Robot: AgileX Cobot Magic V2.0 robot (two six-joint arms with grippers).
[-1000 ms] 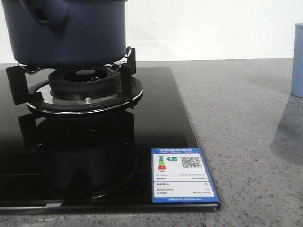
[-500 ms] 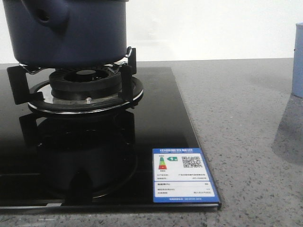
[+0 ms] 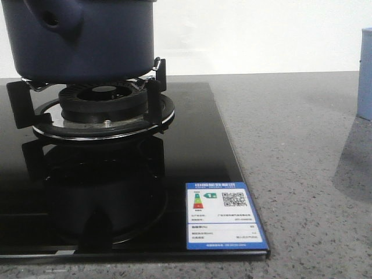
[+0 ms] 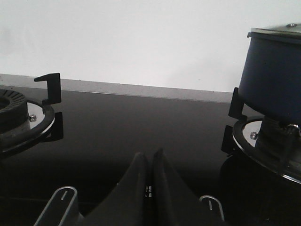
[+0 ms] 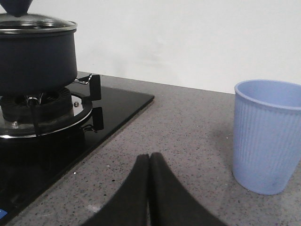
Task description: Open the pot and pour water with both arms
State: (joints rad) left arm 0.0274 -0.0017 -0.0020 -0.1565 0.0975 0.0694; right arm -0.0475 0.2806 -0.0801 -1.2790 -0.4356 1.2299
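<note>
The dark navy-blue pot (image 3: 87, 40) stands on the gas burner's black supports, with a rounded lug on its side. The right wrist view shows the pot (image 5: 35, 59) with a glass lid (image 5: 33, 21) on it, and the left wrist view shows the pot (image 4: 275, 77) too. My left gripper (image 4: 149, 157) is shut and holds nothing, low over the black glass hob between two burners. Over the grey counter my right gripper (image 5: 149, 157) is shut and holds nothing, apart from the pot. Neither gripper shows in the front view.
A pale blue ribbed cup (image 5: 268, 134) stands on the grey speckled counter (image 3: 302, 151), at the right edge of the front view. The black glass hob (image 3: 186, 151) carries an energy label (image 3: 224, 216). A second burner (image 4: 19, 117) lies left of the pot.
The front view has shifted slightly; pot, hob and cup stand as before.
</note>
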